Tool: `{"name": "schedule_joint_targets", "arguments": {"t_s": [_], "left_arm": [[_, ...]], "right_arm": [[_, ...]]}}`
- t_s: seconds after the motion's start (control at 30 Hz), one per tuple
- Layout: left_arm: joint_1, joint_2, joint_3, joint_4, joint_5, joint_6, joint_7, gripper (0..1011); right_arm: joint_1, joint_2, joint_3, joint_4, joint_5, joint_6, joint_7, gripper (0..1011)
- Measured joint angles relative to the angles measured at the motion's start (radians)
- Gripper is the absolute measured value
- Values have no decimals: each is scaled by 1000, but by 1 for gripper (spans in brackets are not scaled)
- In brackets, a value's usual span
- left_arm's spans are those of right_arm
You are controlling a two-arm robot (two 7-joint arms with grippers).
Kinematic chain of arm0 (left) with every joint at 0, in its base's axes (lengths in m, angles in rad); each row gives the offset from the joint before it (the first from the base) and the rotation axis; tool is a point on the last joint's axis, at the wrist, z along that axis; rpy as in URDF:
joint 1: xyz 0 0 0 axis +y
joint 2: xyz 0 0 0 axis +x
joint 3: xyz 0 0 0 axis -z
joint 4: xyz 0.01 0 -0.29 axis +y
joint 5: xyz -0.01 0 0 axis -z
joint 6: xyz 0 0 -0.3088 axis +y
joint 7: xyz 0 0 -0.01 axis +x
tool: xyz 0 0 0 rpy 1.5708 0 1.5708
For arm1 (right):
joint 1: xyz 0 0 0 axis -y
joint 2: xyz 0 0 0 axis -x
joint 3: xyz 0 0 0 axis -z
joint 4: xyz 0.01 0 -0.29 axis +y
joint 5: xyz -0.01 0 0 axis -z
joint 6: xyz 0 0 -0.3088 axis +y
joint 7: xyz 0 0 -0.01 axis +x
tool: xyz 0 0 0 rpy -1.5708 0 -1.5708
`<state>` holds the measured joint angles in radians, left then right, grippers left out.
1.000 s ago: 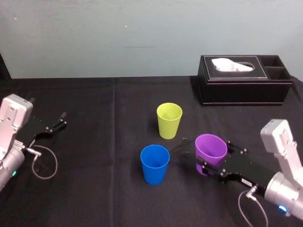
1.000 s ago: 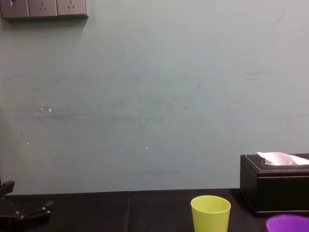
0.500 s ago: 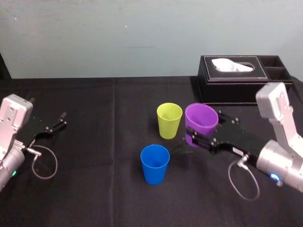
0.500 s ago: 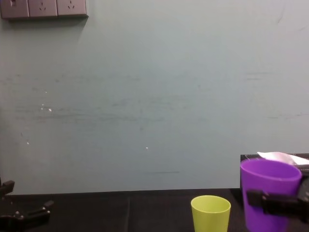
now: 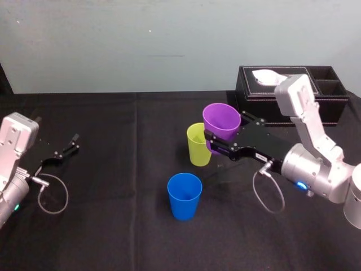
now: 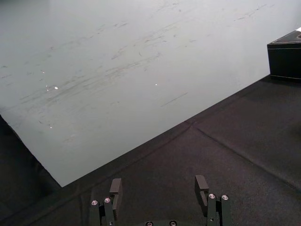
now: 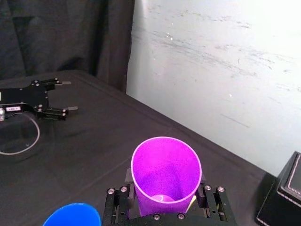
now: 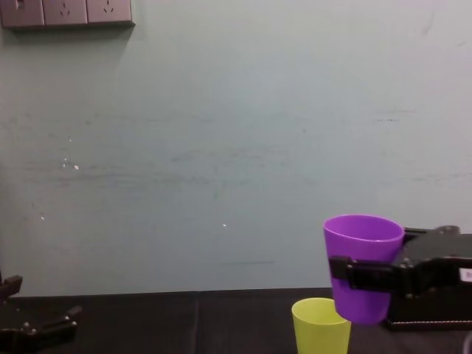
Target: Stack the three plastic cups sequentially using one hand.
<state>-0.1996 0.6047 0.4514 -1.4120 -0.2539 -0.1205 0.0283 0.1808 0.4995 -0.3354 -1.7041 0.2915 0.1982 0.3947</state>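
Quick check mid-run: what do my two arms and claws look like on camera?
The right arm and left arm are silver-and-white with boxy housings. The right claw is black, two-fingered, with a small white label and a looping grey cable. The left claw is black too, with its own cable loop.

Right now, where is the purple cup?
In the head view, the purple cup is right of centre, held aloft by the right gripper, just over the right edge of the yellow-green cup.

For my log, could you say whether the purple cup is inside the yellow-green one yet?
Out. The right gripper holds the purple cup raised, offset beside the yellow-green cup; the left gripper rests far left.
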Motion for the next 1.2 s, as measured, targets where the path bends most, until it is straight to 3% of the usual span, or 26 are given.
{"name": "schedule_joint_targets", "arguments": {"t_s": [0.4, 1.2], "left_arm": [[0, 0, 0, 0, 0, 0, 0, 1010], [0, 0, 0, 0, 0, 0, 0, 1010]], "right_arm": [[101, -50, -38, 109, -20, 11, 7, 726], [155, -96, -55, 199, -40, -16, 7, 724]]}}
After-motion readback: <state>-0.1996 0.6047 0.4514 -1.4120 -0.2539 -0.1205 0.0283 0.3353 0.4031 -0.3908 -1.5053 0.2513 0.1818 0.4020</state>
